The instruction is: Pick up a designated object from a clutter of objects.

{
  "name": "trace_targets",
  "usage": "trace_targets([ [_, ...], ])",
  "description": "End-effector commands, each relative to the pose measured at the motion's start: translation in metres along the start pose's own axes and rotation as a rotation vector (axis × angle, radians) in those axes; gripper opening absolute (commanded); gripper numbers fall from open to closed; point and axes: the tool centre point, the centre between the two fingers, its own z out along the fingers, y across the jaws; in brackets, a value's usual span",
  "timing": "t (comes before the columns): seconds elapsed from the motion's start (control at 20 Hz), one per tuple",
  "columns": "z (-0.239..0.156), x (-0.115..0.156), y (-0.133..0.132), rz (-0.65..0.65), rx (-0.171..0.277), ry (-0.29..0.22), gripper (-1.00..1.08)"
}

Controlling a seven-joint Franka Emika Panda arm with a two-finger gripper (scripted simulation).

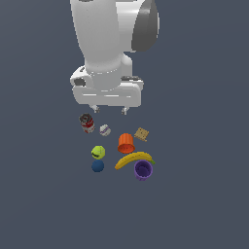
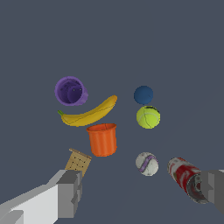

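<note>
In your wrist view, one finger (image 2: 215, 189) covers the top end of the red-and-white can (image 2: 184, 173), and the other finger hides a corner of the tan cracker (image 2: 78, 161). The gripper (image 1: 110, 110) is spread wide and holds nothing. The can stands at the clutter's edge on the exterior view's left, beside the white-grey ball (image 1: 104, 130), just below one fingertip.

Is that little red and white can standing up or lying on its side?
Standing up, it seems: the can shows its long labelled flank with its dark end facing up, beside the white-grey ball.
</note>
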Motion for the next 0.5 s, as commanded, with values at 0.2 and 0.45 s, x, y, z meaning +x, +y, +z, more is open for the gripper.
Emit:
trace_targets([
  [0.2, 0.034, -0.012, 0.040, -0.029, -0.003, -0.001, 1.00],
  [0.45, 0.071, -0.033, 0.083, -0.062, -0.008, -0.003, 1.00],
])
